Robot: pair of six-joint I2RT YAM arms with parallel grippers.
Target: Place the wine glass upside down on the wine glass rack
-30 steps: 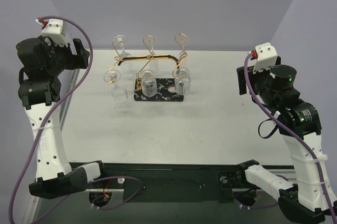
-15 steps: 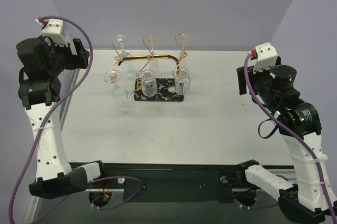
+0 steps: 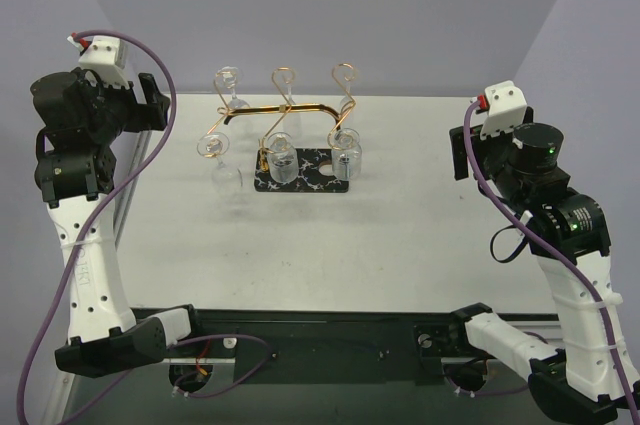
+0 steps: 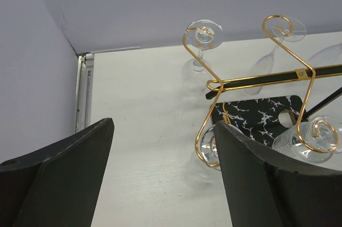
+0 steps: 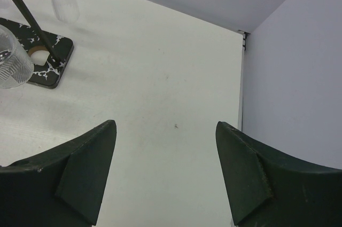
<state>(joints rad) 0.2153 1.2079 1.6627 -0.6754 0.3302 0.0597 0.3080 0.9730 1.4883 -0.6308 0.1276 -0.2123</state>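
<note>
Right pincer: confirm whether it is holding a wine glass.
No, the right pincer stands open, with only bare table showing between its fingers.

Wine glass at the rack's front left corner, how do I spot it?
Find the gold wine glass rack at the white table's back. Upside-down glasses hang along its front. The leftmost wine glass hangs over bare table, not the black base.
</note>
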